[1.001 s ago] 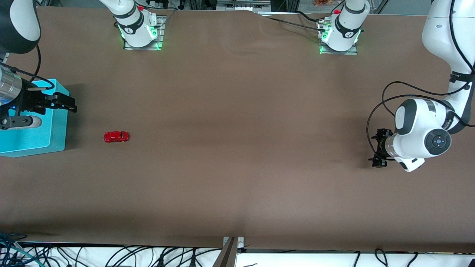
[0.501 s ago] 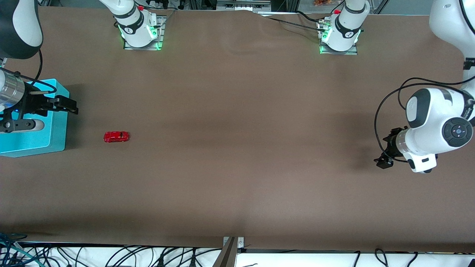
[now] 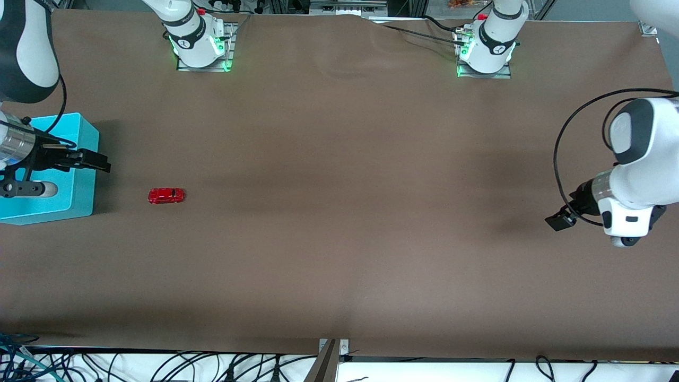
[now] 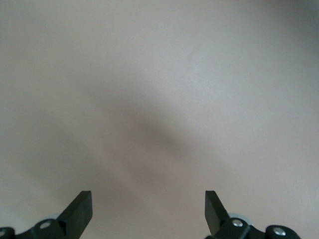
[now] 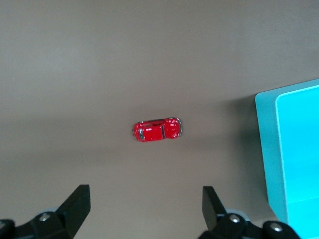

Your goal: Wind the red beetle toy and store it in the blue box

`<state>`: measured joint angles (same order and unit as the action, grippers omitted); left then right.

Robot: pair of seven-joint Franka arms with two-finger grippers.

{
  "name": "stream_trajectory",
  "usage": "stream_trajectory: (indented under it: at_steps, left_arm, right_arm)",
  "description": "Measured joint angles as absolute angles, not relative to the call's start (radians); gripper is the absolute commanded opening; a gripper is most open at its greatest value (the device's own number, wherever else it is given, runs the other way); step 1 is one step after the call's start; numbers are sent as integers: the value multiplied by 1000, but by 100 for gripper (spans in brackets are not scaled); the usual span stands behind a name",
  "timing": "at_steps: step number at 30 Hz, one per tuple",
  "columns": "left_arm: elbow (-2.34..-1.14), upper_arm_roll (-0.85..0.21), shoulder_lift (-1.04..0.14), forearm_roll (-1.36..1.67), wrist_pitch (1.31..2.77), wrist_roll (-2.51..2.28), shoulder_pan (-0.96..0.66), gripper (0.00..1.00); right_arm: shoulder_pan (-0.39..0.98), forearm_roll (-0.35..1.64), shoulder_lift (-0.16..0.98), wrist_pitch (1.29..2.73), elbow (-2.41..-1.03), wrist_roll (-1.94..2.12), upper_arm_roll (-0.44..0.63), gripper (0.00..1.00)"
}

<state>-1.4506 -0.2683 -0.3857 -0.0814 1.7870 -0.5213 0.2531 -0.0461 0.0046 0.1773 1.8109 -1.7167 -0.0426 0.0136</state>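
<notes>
The red beetle toy (image 3: 166,195) stands on its wheels on the brown table, a short way from the blue box (image 3: 82,183) at the right arm's end. My right gripper (image 3: 101,162) hangs open and empty over the box wall that faces the toy. In the right wrist view the red beetle toy (image 5: 157,129) lies ahead of the right gripper (image 5: 146,201), apart from both fingers, and the blue box (image 5: 294,149) fills one edge. My left gripper (image 3: 557,220) hovers over bare table at the left arm's end. The left gripper (image 4: 148,206) is open, with nothing between its fingers.
The brown table mat (image 3: 339,212) stretches bare but for the toy between the two grippers. The two arm bases (image 3: 199,45) (image 3: 485,50) stand along the edge farthest from the front camera. Cables (image 3: 238,369) hang below the nearest table edge.
The left arm has swung outward toward its end of the table, wrist turning. The right gripper has rotated and dipped slightly over the box edge. The toy has not moved.
</notes>
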Motion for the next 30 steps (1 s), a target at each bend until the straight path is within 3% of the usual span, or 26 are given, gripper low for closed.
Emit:
stream_trajectory:
  at_steps: [17,30]
  left_arm:
    - [-1362,-285,-376,-81,1697,-332,250,100]
    - [-1358,-287,-376,-81,1689,-309,238,100]
  right_arm:
    - [-46,5,173,1980,-1898,-311,14,100]
    - [-46,6,172,2216,-2105,-526,13,100]
